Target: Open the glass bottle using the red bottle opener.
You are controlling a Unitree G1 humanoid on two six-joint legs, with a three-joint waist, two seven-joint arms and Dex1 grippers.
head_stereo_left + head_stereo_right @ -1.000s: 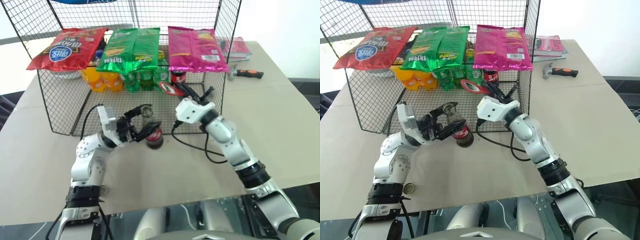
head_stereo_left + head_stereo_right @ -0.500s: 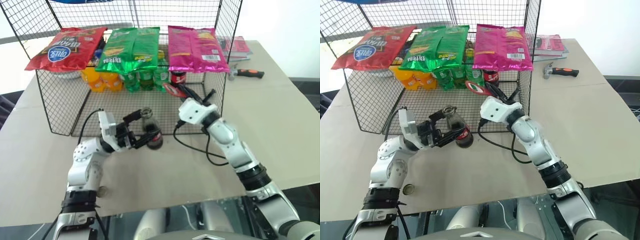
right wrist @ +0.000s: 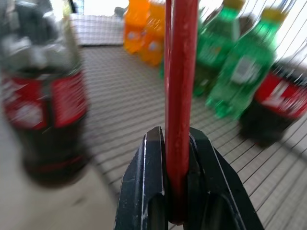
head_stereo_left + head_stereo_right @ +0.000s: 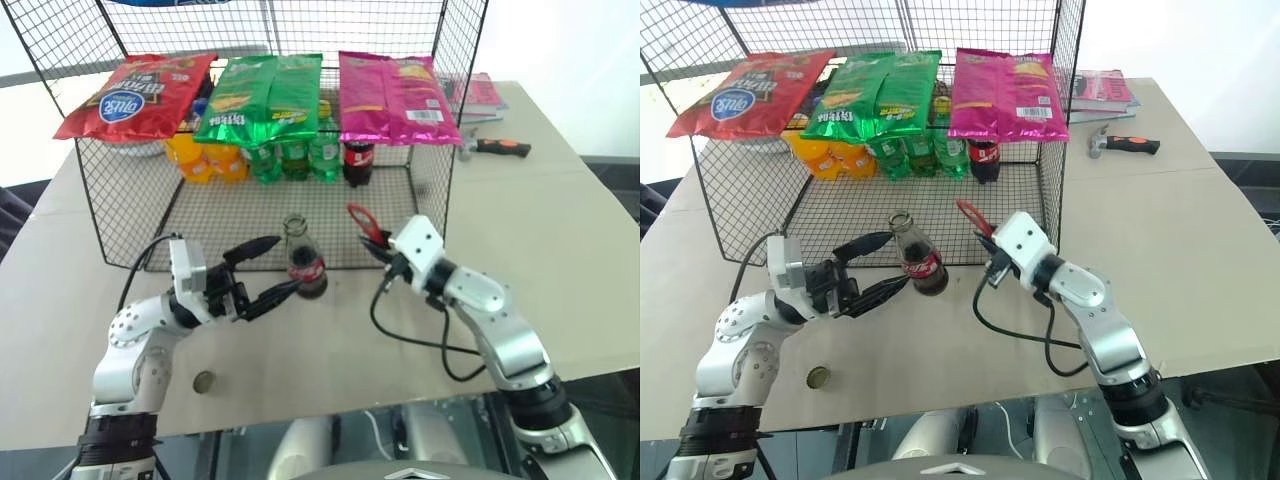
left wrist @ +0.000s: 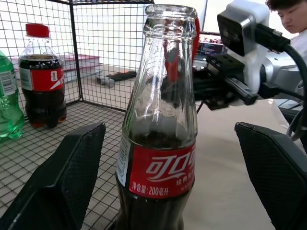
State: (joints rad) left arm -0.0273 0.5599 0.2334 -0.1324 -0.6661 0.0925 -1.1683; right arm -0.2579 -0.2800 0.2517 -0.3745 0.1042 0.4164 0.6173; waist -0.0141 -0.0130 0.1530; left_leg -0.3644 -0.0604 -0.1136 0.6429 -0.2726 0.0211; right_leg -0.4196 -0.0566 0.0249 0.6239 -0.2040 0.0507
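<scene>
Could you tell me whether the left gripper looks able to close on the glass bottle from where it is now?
Not yet: the left gripper is open with the glass bottle standing just beyond its fingertips, nothing intervening.

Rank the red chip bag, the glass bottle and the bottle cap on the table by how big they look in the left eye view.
1. red chip bag
2. glass bottle
3. bottle cap
</scene>
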